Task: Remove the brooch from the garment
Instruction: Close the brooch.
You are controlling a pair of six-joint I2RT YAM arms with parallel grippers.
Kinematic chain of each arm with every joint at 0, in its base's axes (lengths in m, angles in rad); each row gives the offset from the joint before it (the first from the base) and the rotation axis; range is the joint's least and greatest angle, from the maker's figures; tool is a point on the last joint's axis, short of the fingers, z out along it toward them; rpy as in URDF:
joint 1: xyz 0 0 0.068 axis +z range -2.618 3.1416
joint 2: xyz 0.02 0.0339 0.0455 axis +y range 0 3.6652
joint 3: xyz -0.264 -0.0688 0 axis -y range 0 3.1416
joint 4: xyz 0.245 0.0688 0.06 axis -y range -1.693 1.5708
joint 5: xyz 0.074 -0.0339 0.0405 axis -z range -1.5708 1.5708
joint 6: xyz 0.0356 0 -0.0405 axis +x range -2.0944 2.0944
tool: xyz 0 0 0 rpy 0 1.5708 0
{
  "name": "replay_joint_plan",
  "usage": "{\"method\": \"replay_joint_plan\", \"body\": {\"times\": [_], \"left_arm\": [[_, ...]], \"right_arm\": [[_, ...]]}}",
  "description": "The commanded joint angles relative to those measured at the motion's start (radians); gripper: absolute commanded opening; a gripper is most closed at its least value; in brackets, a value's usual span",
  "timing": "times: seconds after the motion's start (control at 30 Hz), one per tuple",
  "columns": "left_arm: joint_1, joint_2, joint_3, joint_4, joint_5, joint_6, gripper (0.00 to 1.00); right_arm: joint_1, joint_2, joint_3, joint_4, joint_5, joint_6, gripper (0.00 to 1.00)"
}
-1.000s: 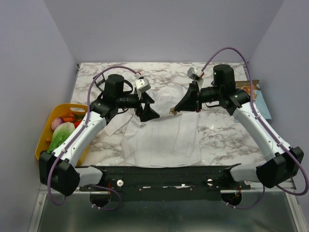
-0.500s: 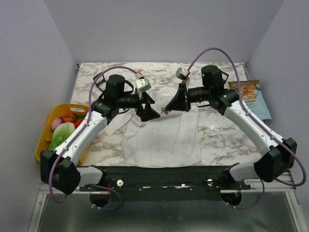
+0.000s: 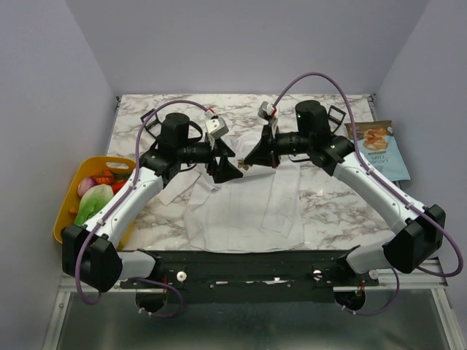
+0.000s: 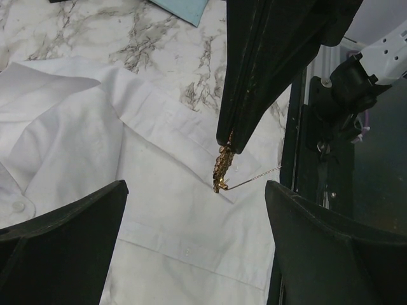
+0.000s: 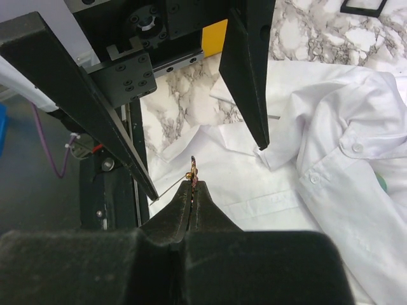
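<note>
white shirt [image 3: 241, 211] lies on grey-veined marble table [image 3: 241, 106], walls [image 3: 241, 44] seemingly pale lilac.

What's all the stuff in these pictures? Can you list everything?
shirt: one, white, spread out mid-table
brooch: one, tiny, gold-looking, pinched in the right tool over the shirt
table: one, white-and-grey marble, under it all
basket: one, yellow, at the table's left edge
vegetables: several, green, pink and orange-red, in the basket
snack bag: one, blue with a food picture, on the table's right side
square frame: one, black, far side by the right arm
left arm: one, white and black, left side
right arm: one, white and black, right side
left tool: one, black, open, facing the brooch
right tool: one, black, shut on the brooch
</note>
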Motion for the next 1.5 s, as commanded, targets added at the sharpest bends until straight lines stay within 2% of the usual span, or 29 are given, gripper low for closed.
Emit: {"method": "replay_joint_plan", "body": {"times": [0.0,0.17,0.4,0.63,0.77,1.03,1.47], "left_arm": [[0.002,0.010,-0.009,0.025,-0.007,-0.013,0.99],[0.002,0.009,-0.009,0.032,-0.053,-0.018,0.99],[0.003,0.007,-0.012,0.034,-0.061,-0.018,0.99],[0.026,-0.008,-0.023,0.057,0.017,-0.050,0.99],[0.051,-0.023,-0.030,0.089,0.092,-0.077,0.99],[0.063,-0.036,-0.040,0.108,0.144,-0.094,0.99],[0.060,-0.023,-0.038,0.131,0.262,-0.117,0.99]], "right_arm": [[0.017,0.017,0.033,-0.003,-0.028,0.010,0.01],[0.046,0.023,0.049,-0.061,-0.098,-0.033,0.00],[0.070,0.026,0.055,-0.092,-0.104,-0.071,0.01],[0.070,0.009,0.094,-0.126,0.055,-0.090,0.00],[0.070,0.035,0.159,-0.262,0.141,-0.153,0.00],[0.070,0.051,0.156,-0.301,0.107,-0.170,0.00],[0.071,0.069,0.199,-0.347,-0.063,-0.160,0.00]]}}
